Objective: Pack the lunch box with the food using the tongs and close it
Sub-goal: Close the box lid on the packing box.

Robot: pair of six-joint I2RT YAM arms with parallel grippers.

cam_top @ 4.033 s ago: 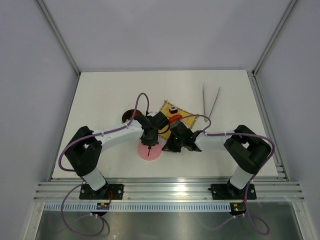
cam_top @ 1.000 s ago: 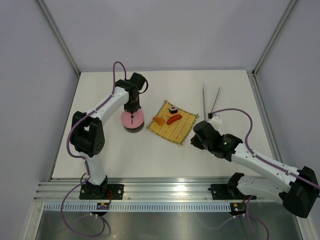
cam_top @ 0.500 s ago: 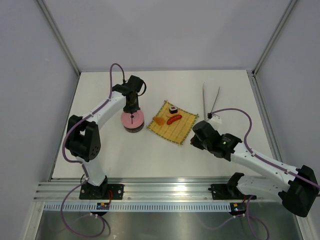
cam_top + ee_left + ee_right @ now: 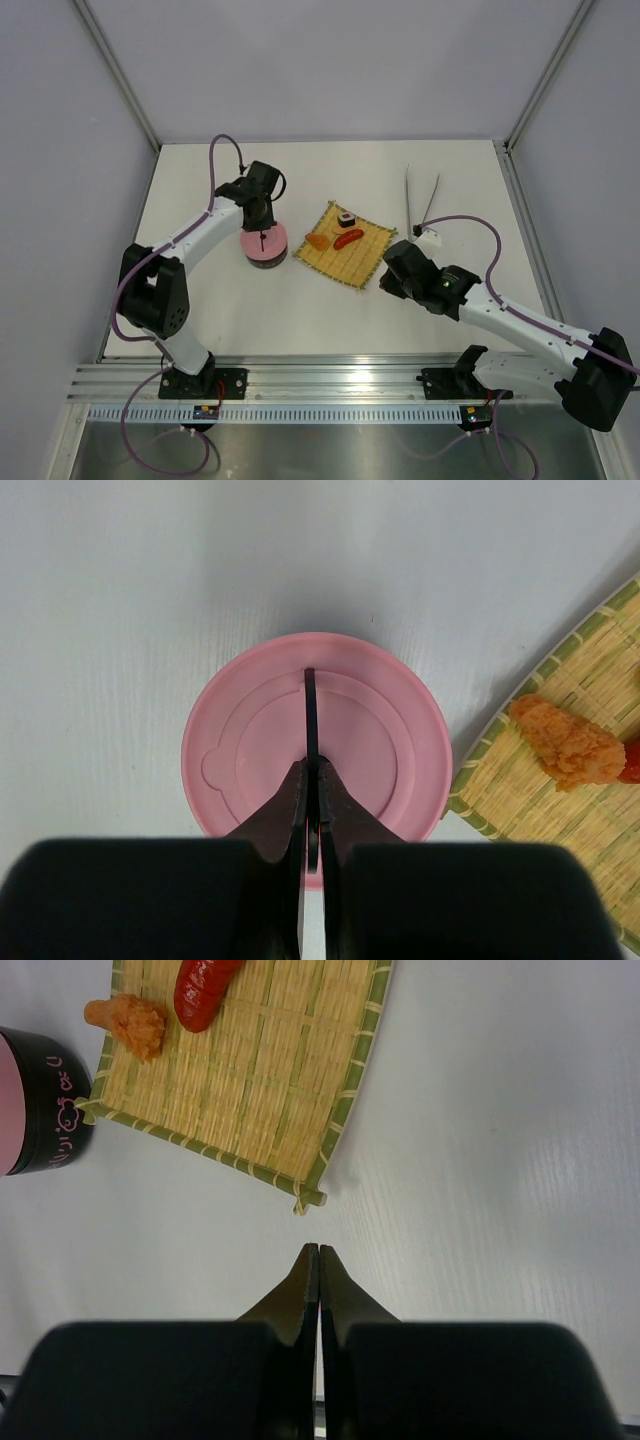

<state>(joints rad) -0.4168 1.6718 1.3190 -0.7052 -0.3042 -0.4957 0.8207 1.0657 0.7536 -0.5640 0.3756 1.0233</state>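
Observation:
The pink lid point(image 4: 270, 240) lies on the dark-walled lunch box point(image 4: 40, 1100), left of the bamboo mat point(image 4: 368, 252). My left gripper point(image 4: 310, 766) hangs right over the lid point(image 4: 370, 730), shut on a thin dark upright strip at its middle. On the mat lie food pieces: an orange chunk point(image 4: 318, 241), a red sausage point(image 4: 349, 238) and a sushi roll point(image 4: 346, 217). The tongs point(image 4: 420, 195) lie at the back right, untouched. My right gripper point(image 4: 318, 1248) is shut and empty, just off the mat's near corner.
The mat point(image 4: 260, 1070) sits diagonally mid-table, with its corner a short way ahead of my right fingertips. Metal frame rails run along the table's left, right and front edges. White table surface lies between the mat and the arm bases.
Four seconds ago the lid was low at the table's front, in my left gripper; now it sits on the box. Over the last second the left elbow swung left and the right arm barely moved.

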